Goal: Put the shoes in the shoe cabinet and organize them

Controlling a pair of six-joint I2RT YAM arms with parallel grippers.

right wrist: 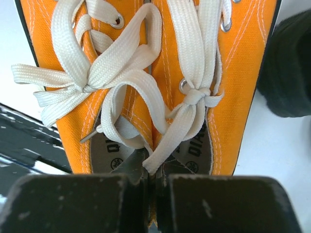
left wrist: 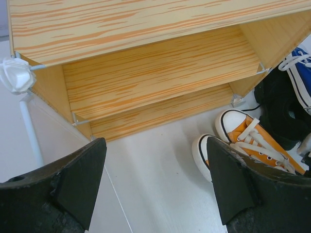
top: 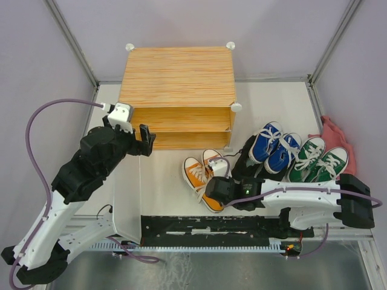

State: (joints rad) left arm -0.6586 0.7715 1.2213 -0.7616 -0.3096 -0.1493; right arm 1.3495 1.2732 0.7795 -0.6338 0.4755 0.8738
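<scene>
Nearest the lens, the right claw (right wrist: 151, 180) is pressed together on the adjoining inner walls of the orange sneakers (right wrist: 233, 73), at their heel openings, so it pinches both shoes as one pair. White laces (right wrist: 112, 73) trail loose just ahead of its fingers. The shoe cabinet (top: 177, 90) stands open beyond the toes, ahead and slightly left of this claw, and a black boot (right wrist: 291, 68) lies just to its right.

To do this step well, the lift should probably be level and low, since a pinch on two soft walls could let one shoe slip. The pair should go in toes first onto a shelf.

The left claw (left wrist: 155, 184) is spread and empty, facing the shelves (left wrist: 160, 73) above the worktop (left wrist: 160, 170).

Each insole (right wrist: 194, 145) carries dark print beginning "QIA"; laces hide the rest, so the brand cannot be read for certain.
</scene>
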